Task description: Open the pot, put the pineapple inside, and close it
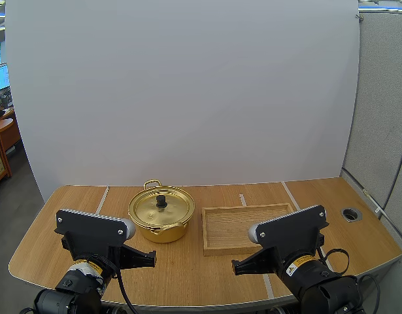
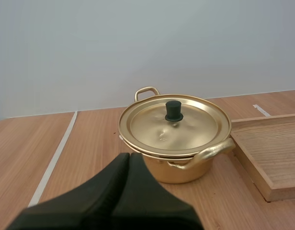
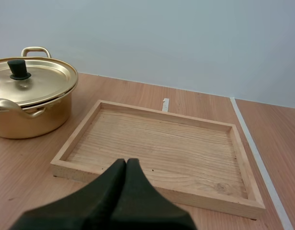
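The pot (image 1: 161,216) stands on the bench (image 1: 70,219) with its lid (image 2: 185,127) on, straight ahead of the left tool (image 2: 129,157) — black knob (image 2: 173,110) just beyond the tips, slightly right. The right tool (image 3: 126,163) faces the wooden tray (image 3: 157,143) instead. Both tools are pressed together — the left looks nearer for lifting the lid.

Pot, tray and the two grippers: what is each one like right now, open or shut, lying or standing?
Pot: upright, closed.
Lid: sitting on the pot.
Wooden tray: lying flat beside the pot, not touching it.
Left gripper: shut on nothing.
Right gripper: shut on nothing.
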